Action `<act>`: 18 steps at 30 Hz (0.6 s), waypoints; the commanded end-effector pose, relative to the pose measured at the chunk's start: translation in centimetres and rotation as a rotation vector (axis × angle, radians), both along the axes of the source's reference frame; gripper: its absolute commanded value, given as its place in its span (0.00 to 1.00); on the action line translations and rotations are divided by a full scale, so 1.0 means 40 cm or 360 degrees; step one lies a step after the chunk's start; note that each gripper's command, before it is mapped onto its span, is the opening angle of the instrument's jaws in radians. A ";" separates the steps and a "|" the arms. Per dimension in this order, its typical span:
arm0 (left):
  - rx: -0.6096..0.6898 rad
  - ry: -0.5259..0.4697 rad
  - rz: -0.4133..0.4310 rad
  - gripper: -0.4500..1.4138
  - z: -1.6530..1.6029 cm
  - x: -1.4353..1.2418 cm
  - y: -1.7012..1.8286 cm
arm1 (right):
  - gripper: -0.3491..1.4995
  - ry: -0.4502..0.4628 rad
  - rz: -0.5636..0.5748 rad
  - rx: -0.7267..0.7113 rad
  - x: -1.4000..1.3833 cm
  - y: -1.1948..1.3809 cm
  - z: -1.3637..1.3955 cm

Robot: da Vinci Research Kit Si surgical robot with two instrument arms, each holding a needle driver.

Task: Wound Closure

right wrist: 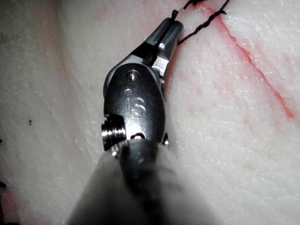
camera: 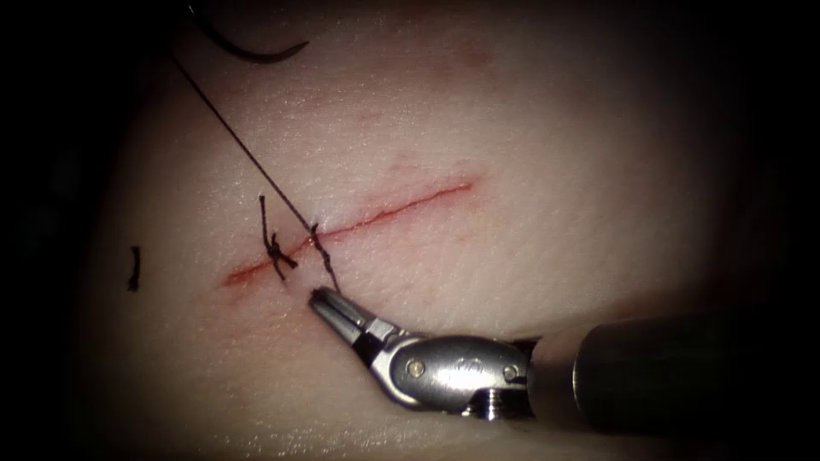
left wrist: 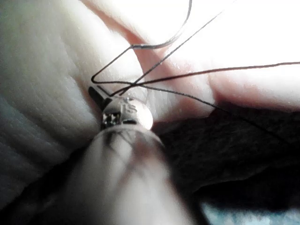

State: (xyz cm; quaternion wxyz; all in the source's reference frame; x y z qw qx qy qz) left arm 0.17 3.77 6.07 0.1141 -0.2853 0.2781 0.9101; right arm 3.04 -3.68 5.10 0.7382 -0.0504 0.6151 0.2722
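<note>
**A:** Endoscope first. What is cut off or hard to read?

**B:** I see the needle at the upper left, lying on the tissue and not in it. Its left end runs out past the top edge. The frame's edges fall into darkness. The tissue is pale and faintly creased, and the cut is a thin line with red fluid at its lower left end.

**A:** And my right tool?

**B:** The right tool comes in from the lower right, below the cut. Its jaws are pressed together on the short end of the thread. The long strand climbs from the cut to the upper left. A knot sits on the cut just left of that stitch. A cut end of thread lies well apart at the far left.

**A:** Left wrist view?

**B:** I see the left tool with thread strands crossing just beside its tip. Whether it grips anything I cannot tell. The needle curves over the brightly lit tissue, apart from the tip. A dark surface lies next to the tissue.

**A:** Right wrist view?

**B:** The jaws are closed, and thread leaves their tip toward the red line of the cut.
</note>
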 end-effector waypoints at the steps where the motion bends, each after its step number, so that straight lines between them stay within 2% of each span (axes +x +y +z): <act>1: -0.0007 0.0002 0.0006 0.00 0.0023 -0.0015 0.0003 | 0.00 -0.0018 -0.0015 0.0003 0.0000 -0.0047 0.0021; 6: -0.0016 0.0018 0.0010 0.00 0.0023 -0.0024 0.0003 | 0.00 -0.0036 -0.0013 0.0024 -0.0033 -0.0085 0.0058; 18: -0.0021 0.0026 0.0003 0.00 0.0007 -0.0033 -0.0019 | 0.00 -0.0018 -0.0007 0.0035 -0.0017 -0.0074 0.0049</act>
